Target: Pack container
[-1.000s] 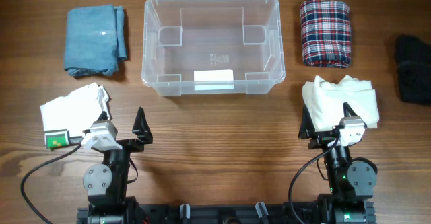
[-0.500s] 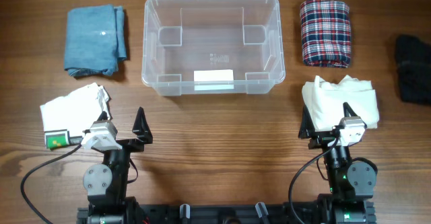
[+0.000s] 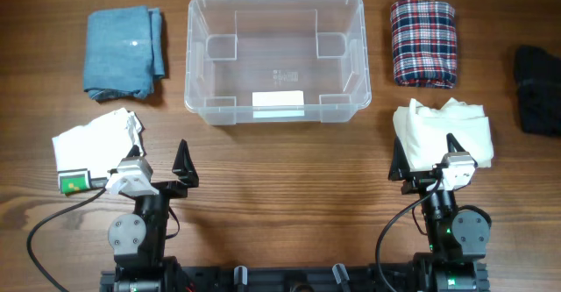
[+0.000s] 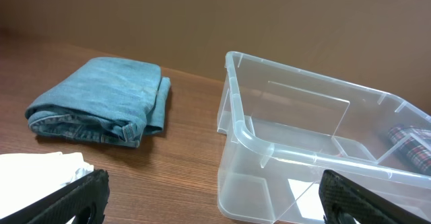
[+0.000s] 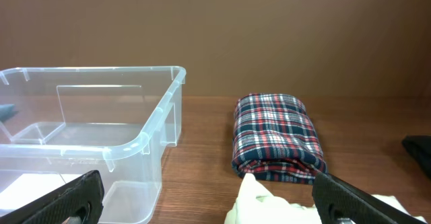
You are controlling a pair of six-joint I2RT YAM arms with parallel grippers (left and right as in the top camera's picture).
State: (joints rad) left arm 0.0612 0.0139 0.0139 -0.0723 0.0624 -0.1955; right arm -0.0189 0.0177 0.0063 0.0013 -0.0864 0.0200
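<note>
Both arms sit low at the near edge of the table. The left gripper has its fingers spread wide and released, a white folded garment just beside it. The right gripper is splayed open too, gripping nothing, with a cream cloth lying right under its fingers. The container stands upright at the middle back of the table, open top up, white label on its near side. It sits between the folded jeans and the plaid shirt. A black garment lies at the far right edge.
</note>
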